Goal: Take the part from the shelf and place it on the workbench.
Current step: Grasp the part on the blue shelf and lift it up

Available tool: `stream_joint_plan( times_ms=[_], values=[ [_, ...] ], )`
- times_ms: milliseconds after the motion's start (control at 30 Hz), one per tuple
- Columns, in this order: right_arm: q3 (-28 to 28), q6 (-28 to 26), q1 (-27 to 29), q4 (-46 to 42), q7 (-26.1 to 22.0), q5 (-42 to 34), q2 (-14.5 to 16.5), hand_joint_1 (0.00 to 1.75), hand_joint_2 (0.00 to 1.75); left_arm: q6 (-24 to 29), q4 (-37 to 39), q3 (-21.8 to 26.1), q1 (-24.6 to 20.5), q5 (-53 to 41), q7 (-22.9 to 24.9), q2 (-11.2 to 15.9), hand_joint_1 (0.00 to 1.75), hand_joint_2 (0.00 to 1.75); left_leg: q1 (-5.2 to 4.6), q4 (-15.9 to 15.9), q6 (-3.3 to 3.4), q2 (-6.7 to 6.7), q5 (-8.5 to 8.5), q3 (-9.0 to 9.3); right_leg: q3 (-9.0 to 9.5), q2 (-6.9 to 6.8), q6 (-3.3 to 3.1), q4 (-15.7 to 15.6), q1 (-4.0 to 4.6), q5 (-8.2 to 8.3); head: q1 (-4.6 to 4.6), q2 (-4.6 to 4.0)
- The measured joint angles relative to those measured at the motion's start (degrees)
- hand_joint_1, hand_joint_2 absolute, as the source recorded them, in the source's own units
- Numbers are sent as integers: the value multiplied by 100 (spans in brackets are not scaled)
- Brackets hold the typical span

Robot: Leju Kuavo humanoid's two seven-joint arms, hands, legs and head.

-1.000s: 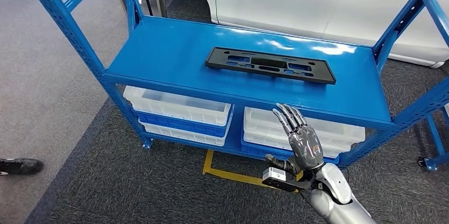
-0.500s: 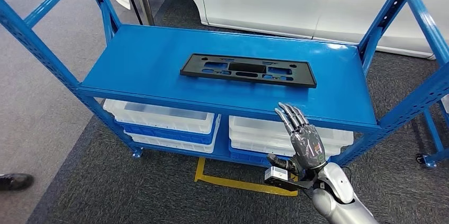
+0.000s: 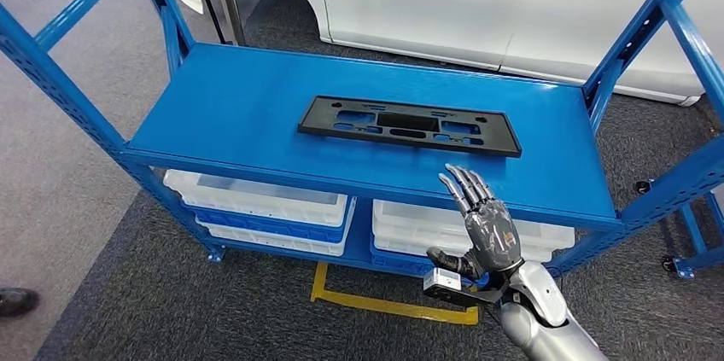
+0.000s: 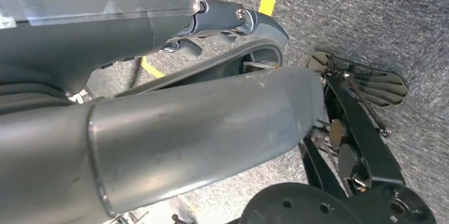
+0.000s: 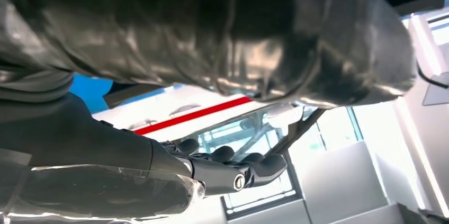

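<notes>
Black plate part [image 3: 409, 125] lies flat on blue shelf [image 3: 230, 113], beyond and slightly left of right robot hand [image 3: 487, 229]; long axis crosswise; hand empty, fingers spread.

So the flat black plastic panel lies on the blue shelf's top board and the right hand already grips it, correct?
Not quite. The flat black plastic panel does lie on the blue shelf's top board, but the right hand hovers open short of it, holding nothing, as the head view shows.

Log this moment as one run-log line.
phase: reaching | right hand: raised, holding nothing, short of shelf front edge | black part: flat on blue shelf, untouched | left hand: state unclear
</notes>
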Motion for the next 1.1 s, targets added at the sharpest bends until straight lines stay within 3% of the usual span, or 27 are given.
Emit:
stream_joint_plan(
  times_ms=[100,167,300,367,433,467,500,567,633,767,833,933,967,1000,1033,1100],
  values=[
    [1,28,-17,-4,-2,-47,3,0,0,3,0,-13,6,20,-1,-3,0,0,6,24,-86,-2,-135,133,332,-57,22,-914,-24,632,2,0],
    [2,93,-68,-19,-3,-110,18,0,0,8,0,-25,1,32,-1,-10,0,0,-4,44,-158,3,-197,144,481,-73,-34,-1248,10,678,0,0],
    [3,293,-195,-61,-16,-222,99,0,0,11,0,-67,-19,42,-3,-18,0,0,11,154,-269,29,-317,140,555,-42,-195,-1354,16,596,-5,0],
    [3,396,-291,-71,-25,-264,177,0,0,11,0,-86,-27,51,-3,-19,0,0,25,704,-305,20,-572,-133,626,-45,-271,-1393,10,566,-10,0],
    [3,439,-351,-70,-25,-290,248,0,0,13,0,-97,-26,53,-2,-20,0,0,27,1481,-326,18,-818,-605,683,-44,-314,-1395,29,515,-11,-1],
    [3,444,-360,-70,-26,-297,279,0,0,14,0,-100,-25,53,-1,-20,0,0,27,1702,-330,18,-808,-780,721,-42,-321,-1394,37,484,-11,-1],
    [4,447,-365,-70,-26,-301,303,0,0,15,0,-101,-23,54,-1,-20,0,0,27,1714,-326,17,-679,-860,767,-39,-319,-1393,42,450,-10,-1],
    [5,449,-384,-70,-26,-302,341,0,0,15,0,-102,-19,55,-1,-19,0,0,27,1113,-293,14,-150,-711,879,-28,-296,-1391,45,370,-10,-1],
    [5,451,-418,-70,-25,-303,369,0,0,16,3,-103,-15,55,0,-18,0,0,6,464,-242,-1,167,-471,941,-13,-248,-1382,62,300,-10,-1],
    [8,530,-470,-70,-32,-332,390,0,0,6,7,-105,-11,56,0,-17,0,0,-2,200,-157,-8,135,-358,945,-10,-143,-1399,73,251,-9,0],
    [12,635,-531,-67,-45,-387,402,0,0,-16,7,-112,-11,62,-1,-17,0,0,29,126,-95,-2,134,-286,869,-23,-86,-1187,71,119,-5,0],
    [46,853,-632,-28,-54,-476,443,0,0,-42,7,-138,-21,70,-2,-17,0,0,34,92,-18,10,88,-204,272,-30,-19,-141,53,-265,-3,0],
    [62,935,-656,-8,-54,-500,465,0,0,-45,7,-151,-21,70,-2,-16,0,0,33,95,-12,7,64,-182,83,-30,-5,118,44,-286,-2,0],
    [77,1015,-688,12,-54,-518,491,0,0,-49,7,-168,-21,70,-3,-16,0,0,33,99,-16,3,37,-152,-15,-31,1,175,36,-187,-2,0],
    [93,1090,-736,31,-54,-530,522,0,0,-54,7,-186,-21,70,-3,-15,0,0,33,105,-27,-1,4,-113,-7,-32,-2,17,28,23,-2,0],
    [141,1205,-874,69,-50,-522,588,0,0,-62,7,-221,-22,76,-4,-15,0,0,29,115,-69,-4,-78,-23,222,-41,-37,-667,29,530,-1,-1]
  ],
)
